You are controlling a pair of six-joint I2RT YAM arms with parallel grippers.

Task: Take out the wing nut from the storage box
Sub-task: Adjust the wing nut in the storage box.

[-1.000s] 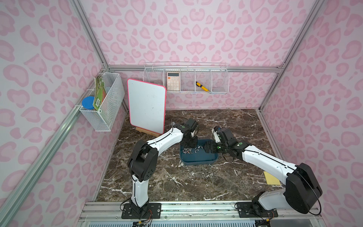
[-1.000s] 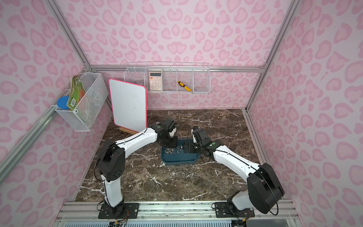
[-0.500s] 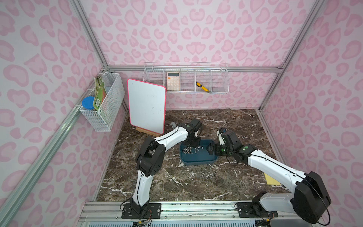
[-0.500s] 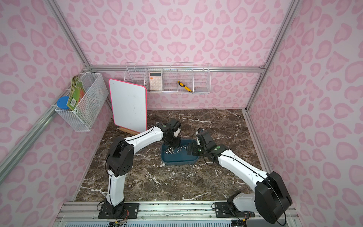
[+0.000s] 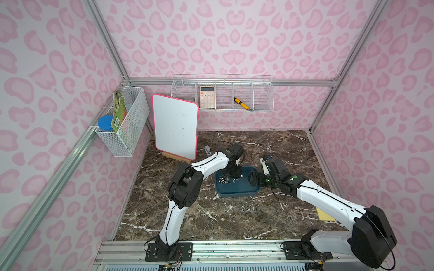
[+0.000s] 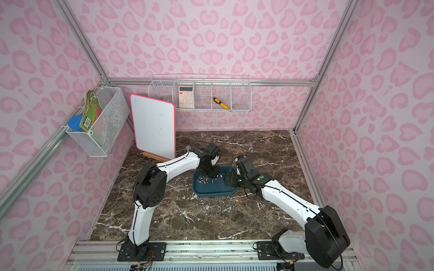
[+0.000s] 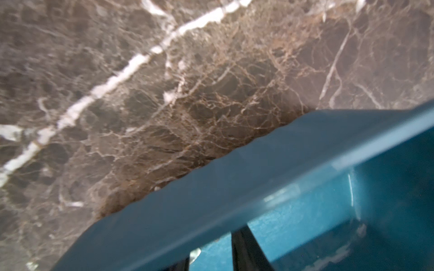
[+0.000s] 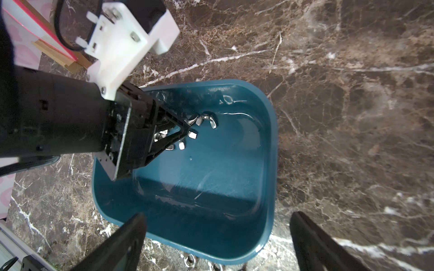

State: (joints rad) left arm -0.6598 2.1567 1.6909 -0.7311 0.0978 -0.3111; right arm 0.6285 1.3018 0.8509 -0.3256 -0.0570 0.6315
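Left claw has dropped from the back rim into the storage box. Its tips sit among the wing nuts; cannot tell if it grips one. Right claw gapes wide over the rim. Pick-up looks imminent.

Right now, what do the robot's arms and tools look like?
Both the left arm and right arm have smooth white links and chunky round black joints, with thin black cables along them. The left tool and right tool are black with pointed, triangle-shaped fingers. A small green light glows near the right wrist.
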